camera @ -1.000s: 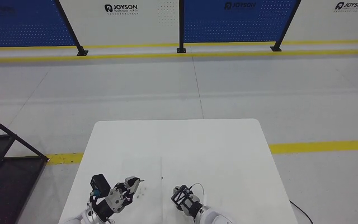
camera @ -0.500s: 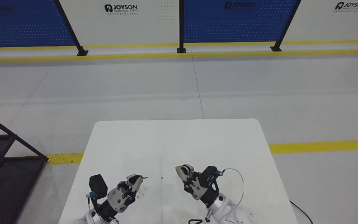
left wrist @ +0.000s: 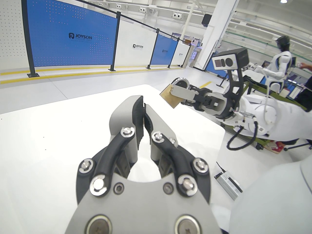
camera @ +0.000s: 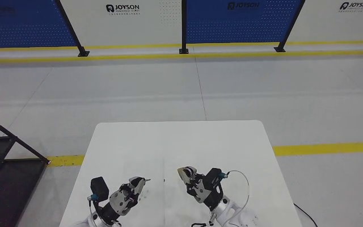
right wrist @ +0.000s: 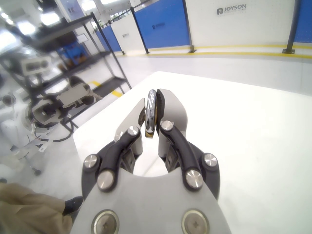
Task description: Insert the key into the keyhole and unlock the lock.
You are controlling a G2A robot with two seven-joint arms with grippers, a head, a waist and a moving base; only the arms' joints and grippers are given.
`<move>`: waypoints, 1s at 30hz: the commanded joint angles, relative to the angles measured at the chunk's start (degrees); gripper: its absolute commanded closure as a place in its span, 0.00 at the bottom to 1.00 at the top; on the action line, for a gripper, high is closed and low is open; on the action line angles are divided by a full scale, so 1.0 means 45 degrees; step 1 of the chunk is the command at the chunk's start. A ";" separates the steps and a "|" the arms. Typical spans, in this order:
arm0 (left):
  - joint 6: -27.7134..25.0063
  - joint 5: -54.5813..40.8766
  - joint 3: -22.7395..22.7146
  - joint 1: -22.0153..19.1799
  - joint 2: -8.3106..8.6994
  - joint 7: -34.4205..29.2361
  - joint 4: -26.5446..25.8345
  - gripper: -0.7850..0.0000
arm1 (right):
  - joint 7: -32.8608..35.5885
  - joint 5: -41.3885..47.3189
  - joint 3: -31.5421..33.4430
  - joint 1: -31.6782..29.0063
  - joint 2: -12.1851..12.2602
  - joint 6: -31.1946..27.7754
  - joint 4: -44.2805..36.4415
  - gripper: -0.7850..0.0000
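Left gripper (camera: 139,183) pinches key (right wrist: 95,95); right gripper (camera: 185,172) pinches lock (left wrist: 170,97). Key tip points roughly at lock, apart, over near tabletop (camera: 227,147) edge.

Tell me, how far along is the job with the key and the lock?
Done: both things are picked up; the left tool is shut on the key, the right tool on the lock. In hand: they are held over the table, apart from each other. Left: inserting the key and turning it.

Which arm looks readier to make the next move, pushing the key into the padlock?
Probably left. The left gripper pinches the key, its tip jutting toward the padlock, which the right gripper grips by the shackle, a gap away.
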 commanded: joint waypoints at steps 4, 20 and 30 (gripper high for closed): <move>-0.0484 -0.1731 0.0470 -0.0326 -0.0043 -0.0223 0.0137 1.00 | -0.0495 0.1522 -0.0374 0.0218 -0.0110 -0.0673 0.0108 1.00; -0.3638 -0.7706 0.3189 -0.1355 -0.0028 -0.0541 0.1254 1.00 | -0.5406 0.4186 -0.2413 0.1192 -0.0742 -0.5282 0.2573 1.00; -0.3638 -0.7858 0.3322 -0.1466 0.0024 -0.0678 0.1270 1.00 | -0.5637 0.3947 -0.2465 0.1240 -0.0777 -0.5241 0.2769 1.00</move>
